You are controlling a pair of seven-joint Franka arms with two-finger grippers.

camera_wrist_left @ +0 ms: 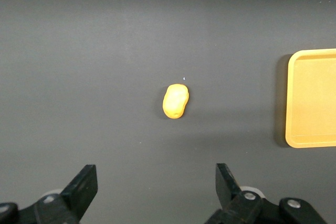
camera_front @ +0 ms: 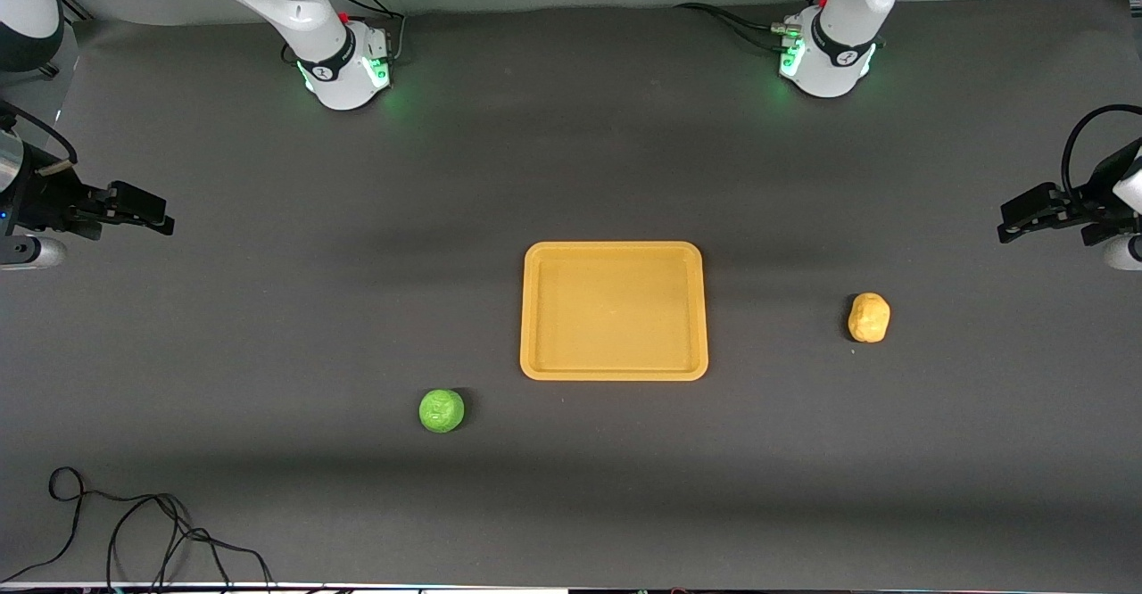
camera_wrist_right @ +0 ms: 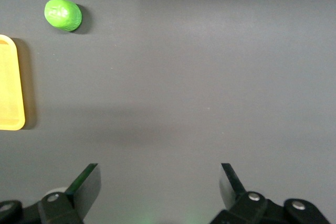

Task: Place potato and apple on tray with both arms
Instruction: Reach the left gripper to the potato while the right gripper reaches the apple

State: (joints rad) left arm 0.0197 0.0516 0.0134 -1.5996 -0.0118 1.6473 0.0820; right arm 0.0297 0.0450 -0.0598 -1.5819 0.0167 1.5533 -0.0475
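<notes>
The potato (camera_front: 868,317) and apple (camera_front: 442,410) lay beside the tray (camera_front: 614,367); the left tool (camera_front: 1013,221) and right tool (camera_front: 156,216) hung spread above the surface's (camera_front: 268,326) ends.

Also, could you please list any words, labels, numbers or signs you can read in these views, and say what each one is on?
Nothing legible.
Right arm's base collar: a small white mark, too small to read.
Left arm's base collar: the same.
Tray, apple, potato: no markings.
</notes>
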